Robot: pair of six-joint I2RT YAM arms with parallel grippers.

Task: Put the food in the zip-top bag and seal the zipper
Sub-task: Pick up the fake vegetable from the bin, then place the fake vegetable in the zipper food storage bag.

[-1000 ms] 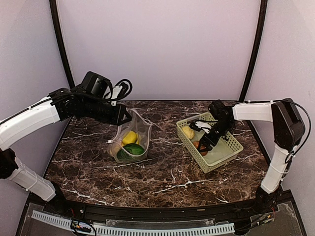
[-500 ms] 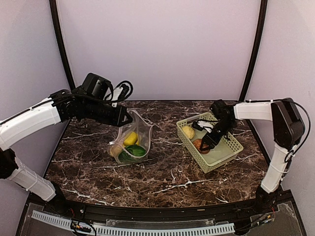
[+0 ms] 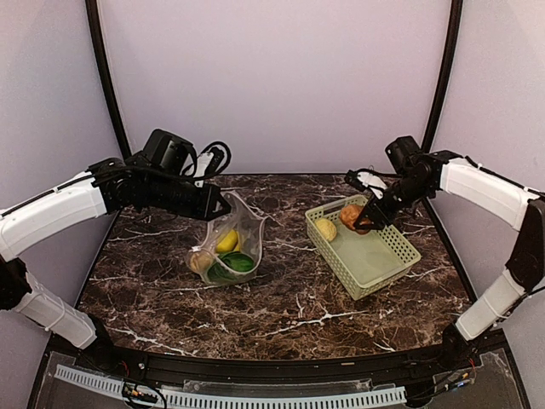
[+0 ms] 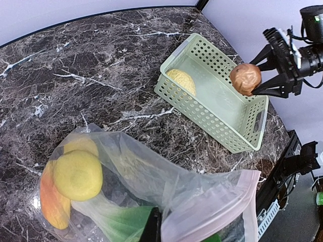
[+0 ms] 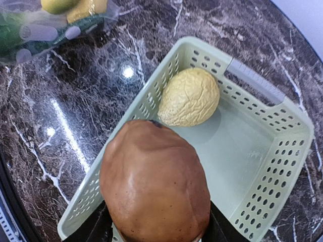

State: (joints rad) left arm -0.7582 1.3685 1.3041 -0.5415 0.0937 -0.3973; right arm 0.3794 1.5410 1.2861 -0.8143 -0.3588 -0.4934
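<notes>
Aloft, brown potato (image 3: 350, 216) gripped in right hand (image 3: 361, 221), over basket (image 3: 362, 290), left hand (image 3: 223, 204) pinching zip-top bag (image 3: 243, 234).

No legible text, label, brand name, number or sign is present on any surface in the three current views.

Potato (image 5: 154, 184) is brown, basket (image 3: 379, 260) pale green, table (image 3: 289, 298) dark veined marble.

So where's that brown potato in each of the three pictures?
Top external: brown potato right of centre, over the basket's far edge.
Left wrist: potato upper right, above the basket.
Right wrist: potato bottom centre, large in the foreground.
Shared landmark: the light-green basket holding a yellow lemon.
</notes>
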